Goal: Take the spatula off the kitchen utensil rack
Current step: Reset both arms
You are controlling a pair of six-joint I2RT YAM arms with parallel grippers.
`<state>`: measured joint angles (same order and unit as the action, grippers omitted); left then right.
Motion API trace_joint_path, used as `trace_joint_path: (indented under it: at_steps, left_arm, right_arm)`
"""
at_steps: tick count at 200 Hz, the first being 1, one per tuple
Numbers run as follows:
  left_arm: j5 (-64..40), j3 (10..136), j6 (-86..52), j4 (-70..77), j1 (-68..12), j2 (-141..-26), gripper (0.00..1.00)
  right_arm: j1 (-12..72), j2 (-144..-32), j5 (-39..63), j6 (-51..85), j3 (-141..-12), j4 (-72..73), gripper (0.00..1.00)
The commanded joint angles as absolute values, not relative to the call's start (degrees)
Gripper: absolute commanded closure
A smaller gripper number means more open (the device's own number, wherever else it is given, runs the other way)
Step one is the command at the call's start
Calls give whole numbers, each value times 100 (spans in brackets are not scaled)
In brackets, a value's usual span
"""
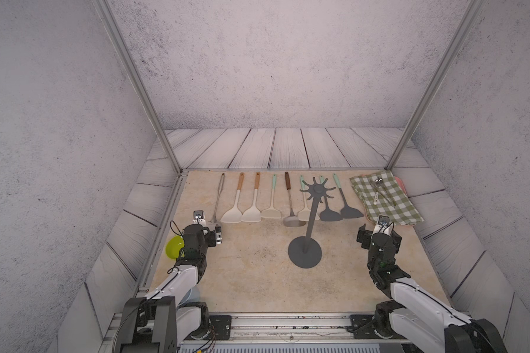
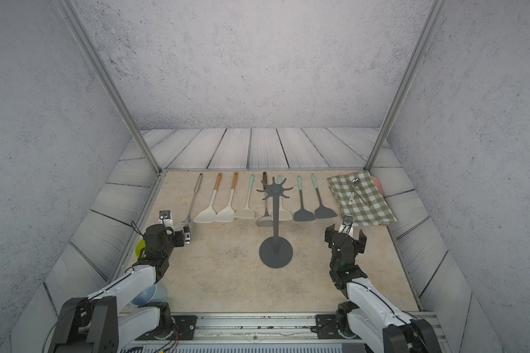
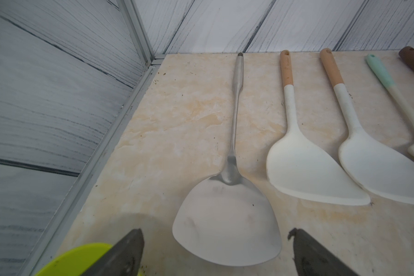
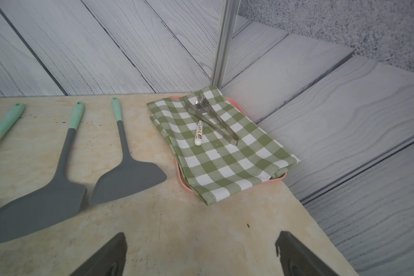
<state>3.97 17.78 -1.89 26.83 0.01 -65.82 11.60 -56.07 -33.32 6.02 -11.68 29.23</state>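
Note:
The kitchen utensil rack (image 1: 309, 220) (image 2: 275, 220) stands upright mid-table in both top views, dark grey, and nothing hangs from its prongs. Several spatulas lie flat in a row behind it, from a metal spatula (image 1: 217, 198) (image 3: 227, 222) at the left to two dark grey ones (image 1: 348, 206) (image 4: 127, 176) at the right. My left gripper (image 1: 201, 233) (image 3: 214, 253) hovers open just short of the metal spatula's blade. My right gripper (image 1: 380, 234) (image 4: 201, 253) is open over bare table, near the dark grey spatulas, holding nothing.
A green checked cloth (image 1: 386, 198) (image 4: 225, 155) covers a pink tray (image 4: 181, 178) at the back right, with metal tongs (image 4: 213, 121) and a small white-handled utensil (image 4: 198, 133) on it. A lime bowl (image 1: 173, 246) sits beside the left gripper. A clear cup (image 2: 153, 295) stands under the left arm.

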Motion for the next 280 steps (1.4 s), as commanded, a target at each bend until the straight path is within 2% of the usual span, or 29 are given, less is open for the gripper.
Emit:
trace_joint_path:
  at_steps: [1, 60, 96, 144, 178, 219, 240, 280]
  left_arm:
    - [404, 1816, -150, 3615, 60, -6783, 1]
    - [62, 1778, -143, 5084, 114, -7739, 1]
    - [-144, 1846, -62, 5061, 123, -7896, 1]
    - [-350, 1687, 26, 5489, 123, -8061, 1]
    - [-449, 1886, 24, 5256, 147, -8207, 1]
    - [-549, 2404, -84, 4594, 263, -8502, 1]
    - [-657, 2843, -22, 4016, 280, -8755, 1]
    - [-658, 2786, -57, 4138, 296, -8789, 1]
  right_arm:
    - [1098, -5983, -3318, 650, -1125, 3692, 1]
    - [815, -6884, -2873, 424, -1252, 4722, 1]
    - [735, -7548, -2268, 290, -1337, 5450, 1]
    - [732, -7982, -2040, 114, -1386, 5787, 1]
    - [737, -8824, -2152, 84, -1731, 6034, 1]
    - [682, -8769, -2083, 202, -2184, 5008, 1]
    - [164, -8803, -1159, 490, -2617, 4174, 1]
    - [110, -8794, -1111, 500, -2597, 4216, 1]
